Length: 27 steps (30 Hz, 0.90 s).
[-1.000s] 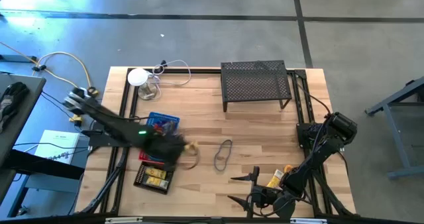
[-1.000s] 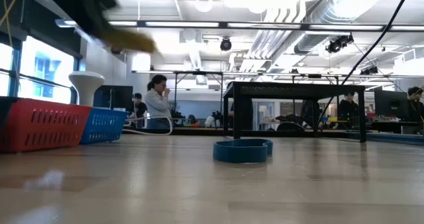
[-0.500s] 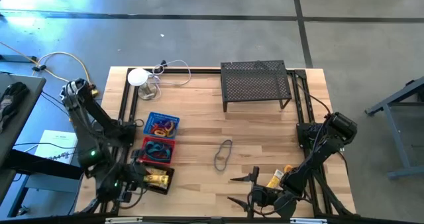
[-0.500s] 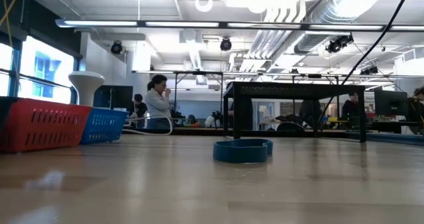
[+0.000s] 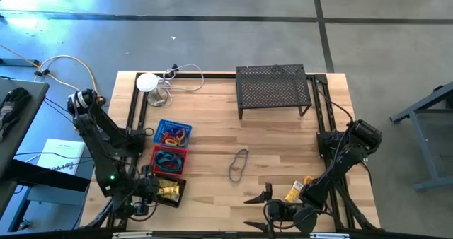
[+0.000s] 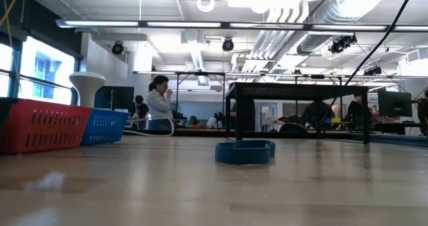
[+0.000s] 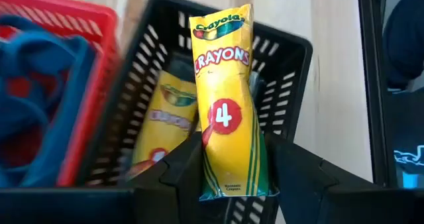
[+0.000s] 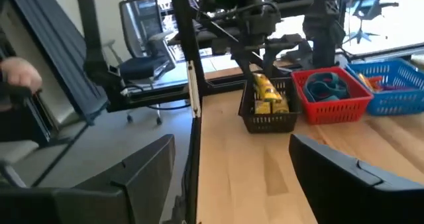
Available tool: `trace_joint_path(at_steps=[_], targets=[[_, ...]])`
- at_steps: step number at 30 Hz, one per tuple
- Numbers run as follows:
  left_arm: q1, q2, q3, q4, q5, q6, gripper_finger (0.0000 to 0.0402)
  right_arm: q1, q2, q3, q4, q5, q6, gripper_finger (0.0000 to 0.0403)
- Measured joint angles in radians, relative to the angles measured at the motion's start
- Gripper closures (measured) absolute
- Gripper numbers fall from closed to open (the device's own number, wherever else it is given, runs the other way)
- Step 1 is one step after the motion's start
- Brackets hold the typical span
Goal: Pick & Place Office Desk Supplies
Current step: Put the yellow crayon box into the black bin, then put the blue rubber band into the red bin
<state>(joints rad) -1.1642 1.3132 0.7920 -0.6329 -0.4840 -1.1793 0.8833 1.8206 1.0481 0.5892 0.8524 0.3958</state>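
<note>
Black basket (image 5: 164,191): near the front left of the bench (image 5: 212,136); yellow crayon packs (image 7: 159,124) lie inside.
Left pincer (image 7: 228,174): clamped on an upright crayon box (image 7: 228,105), held over the black basket.
Red basket (image 5: 168,160): just behind the black one, holding blue elastic loops (image 8: 324,86).
Blue basket (image 5: 172,133): behind the red one, with small orange and red bits I can't make out.
Blue band (image 5: 238,165): loose on the bare wood, mid-bench, well apart from the baskets.
Right pincer (image 5: 260,209): fingers apart, empty, at the front edge, right of centre.
Mesh shelf (image 5: 273,90): at the back, right of centre.
White round device (image 5: 147,82): back left corner, cable beside it.
</note>
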Motion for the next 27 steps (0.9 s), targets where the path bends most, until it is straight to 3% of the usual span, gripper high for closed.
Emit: trace_joint_path(at_steps=[5,15,27], targets=[[0.000,0.044,-0.021,0.054,0.033,-0.041,0.0252,0.000,0.000,0.000,0.000,-0.001,0.083,0.0118],[0.002,0.053,-0.021,0.032,0.028,-0.188,0.0249,0.001,0.000,0.000,0.007,-0.078,0.090,0.0118],[0.011,0.049,-0.020,-0.007,0.015,-0.218,0.0201,0.000,0.000,0.000,0.002,-0.078,0.072,0.0118]])
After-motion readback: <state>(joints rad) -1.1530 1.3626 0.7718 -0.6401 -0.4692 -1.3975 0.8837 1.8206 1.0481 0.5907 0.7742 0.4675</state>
